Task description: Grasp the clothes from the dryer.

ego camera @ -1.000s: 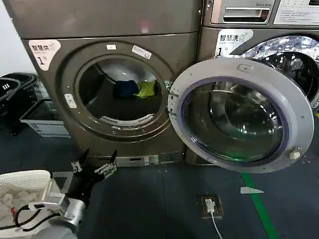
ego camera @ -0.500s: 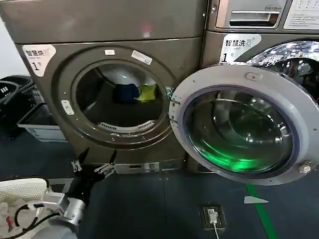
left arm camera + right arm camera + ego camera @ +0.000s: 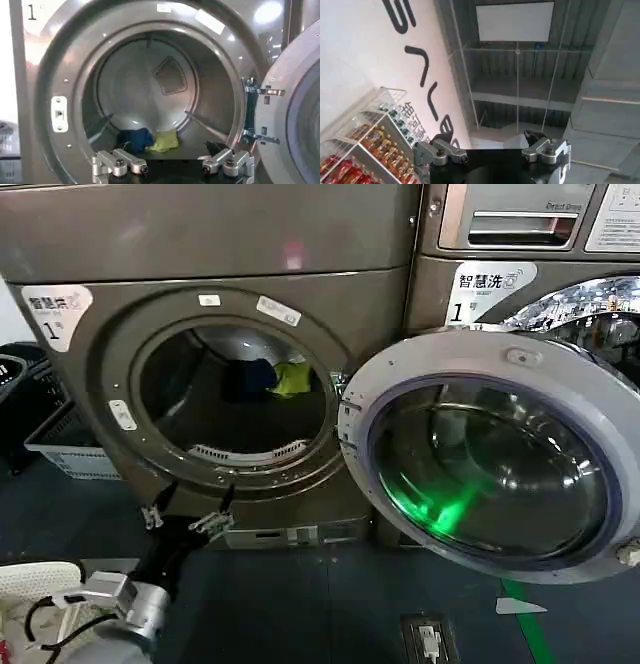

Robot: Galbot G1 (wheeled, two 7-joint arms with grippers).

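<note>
Left claw (image 3: pixel 188 517) hangs released below the dryer (image 3: pixel 230 334) porthole — the clothes (image 3: pixel 147 141), navy and yellow-green, lie deep ahead of it; best rise clear of the rim, then reach in.

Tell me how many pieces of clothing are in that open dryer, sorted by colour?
Navy blue cloth: 1
Yellow-green cloth: 1
Total: 2, lying side by side at the back of the dryer drum.
</note>
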